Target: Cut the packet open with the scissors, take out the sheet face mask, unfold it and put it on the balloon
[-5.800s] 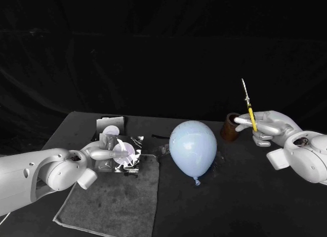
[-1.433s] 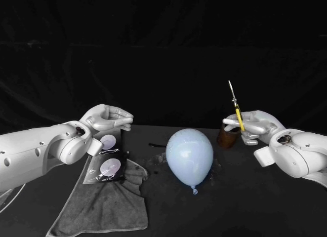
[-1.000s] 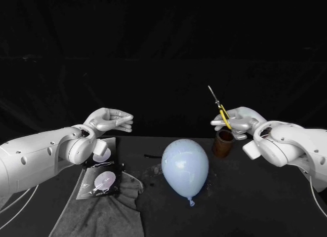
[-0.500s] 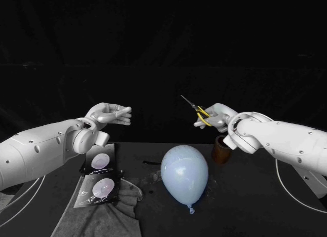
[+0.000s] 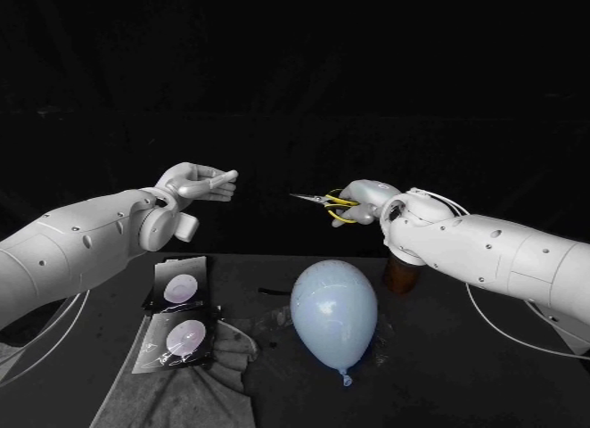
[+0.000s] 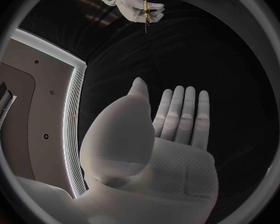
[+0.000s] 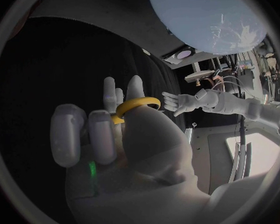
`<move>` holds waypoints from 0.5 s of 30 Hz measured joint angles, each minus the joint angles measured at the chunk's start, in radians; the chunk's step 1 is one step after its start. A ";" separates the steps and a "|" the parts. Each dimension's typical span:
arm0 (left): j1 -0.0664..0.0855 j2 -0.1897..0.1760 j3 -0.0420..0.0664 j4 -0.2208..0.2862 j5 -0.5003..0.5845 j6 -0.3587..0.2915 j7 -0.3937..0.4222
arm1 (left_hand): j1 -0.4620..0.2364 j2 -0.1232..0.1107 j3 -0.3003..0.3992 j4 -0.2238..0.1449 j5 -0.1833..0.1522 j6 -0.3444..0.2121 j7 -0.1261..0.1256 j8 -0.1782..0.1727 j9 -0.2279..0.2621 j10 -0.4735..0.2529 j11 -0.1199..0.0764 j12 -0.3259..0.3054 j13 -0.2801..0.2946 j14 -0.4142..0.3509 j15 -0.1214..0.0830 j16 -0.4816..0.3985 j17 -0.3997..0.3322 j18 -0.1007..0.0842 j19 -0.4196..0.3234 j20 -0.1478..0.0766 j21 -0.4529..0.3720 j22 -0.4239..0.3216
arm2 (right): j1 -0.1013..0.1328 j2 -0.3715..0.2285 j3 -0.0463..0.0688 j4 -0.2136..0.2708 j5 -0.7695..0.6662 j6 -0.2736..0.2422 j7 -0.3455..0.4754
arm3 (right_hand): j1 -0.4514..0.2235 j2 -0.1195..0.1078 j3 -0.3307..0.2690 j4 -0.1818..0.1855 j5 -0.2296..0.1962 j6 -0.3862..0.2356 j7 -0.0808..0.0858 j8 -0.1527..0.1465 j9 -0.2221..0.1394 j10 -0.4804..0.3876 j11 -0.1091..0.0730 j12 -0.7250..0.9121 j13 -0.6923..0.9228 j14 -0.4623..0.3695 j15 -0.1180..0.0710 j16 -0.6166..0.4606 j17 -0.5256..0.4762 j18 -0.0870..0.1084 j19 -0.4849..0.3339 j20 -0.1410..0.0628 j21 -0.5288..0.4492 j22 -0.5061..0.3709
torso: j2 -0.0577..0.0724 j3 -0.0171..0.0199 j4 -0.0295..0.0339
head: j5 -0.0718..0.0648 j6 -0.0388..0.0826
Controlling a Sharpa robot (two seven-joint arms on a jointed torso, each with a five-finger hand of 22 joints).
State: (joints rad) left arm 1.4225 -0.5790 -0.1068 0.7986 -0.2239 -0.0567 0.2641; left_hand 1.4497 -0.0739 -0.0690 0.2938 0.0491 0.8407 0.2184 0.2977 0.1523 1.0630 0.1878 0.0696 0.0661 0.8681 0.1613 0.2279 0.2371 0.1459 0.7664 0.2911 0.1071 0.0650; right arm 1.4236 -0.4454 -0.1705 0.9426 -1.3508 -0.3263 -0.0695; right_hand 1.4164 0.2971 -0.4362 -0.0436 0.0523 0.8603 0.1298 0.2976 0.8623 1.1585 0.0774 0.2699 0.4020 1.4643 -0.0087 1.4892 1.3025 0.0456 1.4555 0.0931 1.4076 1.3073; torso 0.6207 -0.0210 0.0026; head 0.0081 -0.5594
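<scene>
Well, your right hand point(image 5: 353, 198) grips the scissors point(image 5: 323, 200) up high, tips aimed at your empty, flat left hand point(image 5: 199, 185), likely ready to cut, but the packet point(image 5: 186, 337) lies well below that hand, near the balloon point(image 5: 333, 308).

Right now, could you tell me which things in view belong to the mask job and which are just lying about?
For the job: scissors, held by the right hand; packet on the grey cloth; balloon; left hand, raised and holding nothing.

Lying about: second packet behind the first, probably spare; brown cup behind the balloon; the grey cloth itself.
</scene>
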 measured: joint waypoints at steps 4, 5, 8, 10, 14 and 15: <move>0.010 0.022 0.000 -0.030 -0.018 -0.001 0.004 | -0.030 -0.009 0.000 0.000 0.000 -0.005 -0.002 -0.004 -0.002 -0.006 0.001 0.000 0.000 -0.004 0.004 -0.015 -0.007 0.000 0.000 0.000 0.000 0.002 | -0.001 0.020 -0.001 -0.011 -0.112 0.000 0.000 | 0.000 0.000 0.001 0.004 0.000 0.002 0.001 -0.004 0.000 0.000 0.000 -0.005 -0.002 0.000 0.000 0.000 0.000 0.000 0.002 -0.002 0.000 0.000 | 0.006 -0.0012 -0.0011 | 0.003 0.002; 0.012 0.027 0.001 -0.036 -0.021 -0.001 0.005 | -0.032 -0.011 0.001 0.001 0.000 -0.007 -0.004 -0.004 -0.002 -0.008 0.000 0.000 0.000 -0.004 0.003 -0.015 -0.007 0.000 0.000 0.000 0.000 0.002 | -0.001 0.024 -0.001 -0.012 -0.134 0.000 0.000 | 0.000 0.000 0.001 0.004 0.000 0.002 0.001 -0.004 0.000 0.000 0.000 -0.005 -0.003 0.000 0.000 0.000 0.000 0.000 0.002 -0.002 0.000 0.000 | 0.007 -0.0013 -0.0012 | 0.003 0.002; 0.018 0.043 0.001 -0.052 -0.031 -0.002 0.006 | -0.041 -0.020 0.012 0.002 0.000 -0.008 -0.005 -0.009 -0.004 -0.016 0.005 0.000 0.000 -0.006 0.006 -0.026 -0.012 -0.004 -0.018 -0.001 -0.009 0.002 | -0.001 0.035 -0.002 -0.013 -0.207 0.000 0.000 | 0.000 0.000 0.001 0.004 0.000 0.005 -0.001 -0.004 0.000 0.000 0.000 -0.005 -0.004 0.000 0.000 0.000 0.000 0.000 0.002 -0.002 0.001 0.000 | 0.010 -0.0026 -0.0017 | 0.005 0.002; 0.021 0.050 0.002 -0.057 -0.038 -0.001 0.006 | -0.057 -0.028 0.014 0.000 0.000 -0.012 -0.009 -0.012 -0.005 -0.029 0.007 0.000 -0.001 -0.019 0.011 -0.040 -0.018 -0.023 -0.066 0.000 -0.023 -0.001 | -0.001 0.041 -0.002 -0.012 -0.245 0.000 -0.001 | 0.000 0.000 0.001 0.004 0.000 0.005 -0.001 -0.004 0.000 0.000 0.000 -0.005 -0.005 0.000 0.000 0.000 -0.001 0.000 0.002 -0.002 0.004 0.000 | 0.012 -0.0026 -0.0020 | 0.006 0.003; 0.028 0.066 0.002 -0.057 -0.070 0.008 0.003 | -0.079 -0.051 0.014 0.000 0.000 -0.023 -0.009 -0.020 -0.007 -0.052 0.016 0.000 -0.002 -0.060 0.023 -0.073 -0.032 -0.031 -0.140 0.000 -0.039 -0.008 | -0.003 0.060 -0.004 -0.005 -0.323 0.001 -0.011 | 0.004 -0.004 -0.002 0.007 0.000 0.005 -0.001 -0.009 0.000 0.000 0.000 -0.012 -0.008 0.000 0.000 0.000 -0.008 0.000 0.002 -0.002 0.004 0.001 | 0.015 -0.0033 -0.0018 | 0.006 0.004; 0.029 0.071 0.002 -0.056 -0.081 0.011 0.002 | -0.082 -0.054 0.011 0.003 0.000 -0.023 -0.009 -0.020 -0.007 -0.056 0.016 0.000 -0.002 -0.064 0.025 -0.078 -0.035 -0.038 -0.152 0.002 -0.042 -0.008 | -0.003 0.065 -0.004 -0.002 -0.342 0.002 -0.017 | 0.004 -0.004 -0.001 0.008 0.000 0.007 0.000 -0.012 0.000 0.000 0.000 -0.018 -0.010 0.000 0.000 0.000 -0.012 0.000 0.002 -0.002 0.004 0.001 | 0.016 -0.0035 -0.0017 | 0.006 0.004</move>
State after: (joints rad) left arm 1.4518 -0.5080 -0.1049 0.7428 -0.3048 -0.0452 0.2661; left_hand 1.3673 -0.1274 -0.0579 0.2971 0.0491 0.8177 0.2094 0.2781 0.1454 1.0071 0.2042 0.0696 0.0645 0.8037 0.1863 0.1496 0.2022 0.1076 0.6140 0.2927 0.0647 0.0568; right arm 1.4202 -0.3807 -0.1743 0.9408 -1.6925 -0.3245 -0.0864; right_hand 1.4204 0.2929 -0.4369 -0.0355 0.0523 0.8669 0.1302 0.2855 0.8619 1.1586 0.0775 0.2522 0.3916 1.4644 -0.0086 1.4888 1.2909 0.0454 1.4573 0.0913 1.4113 1.3079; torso 0.6364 -0.0245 0.0009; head 0.0143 -0.5552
